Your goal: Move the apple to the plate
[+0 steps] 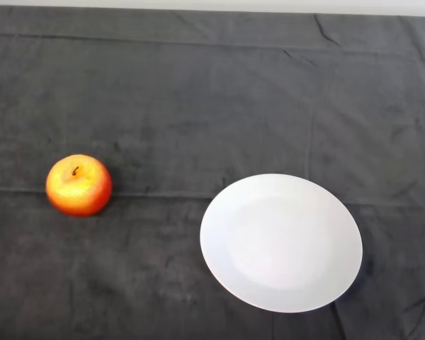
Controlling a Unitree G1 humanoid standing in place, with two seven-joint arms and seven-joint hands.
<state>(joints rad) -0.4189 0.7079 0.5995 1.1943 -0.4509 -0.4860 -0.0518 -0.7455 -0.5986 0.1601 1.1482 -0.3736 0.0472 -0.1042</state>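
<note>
A red and yellow apple stands upright on the dark cloth at the left, its stem pointing up. A white round plate lies on the cloth to the right of the apple, nearer the front edge, with nothing on it. A wide strip of cloth separates the apple from the plate.
The dark cloth covers the whole table and shows creases and fold lines. A pale strip of background runs along the table's far edge.
</note>
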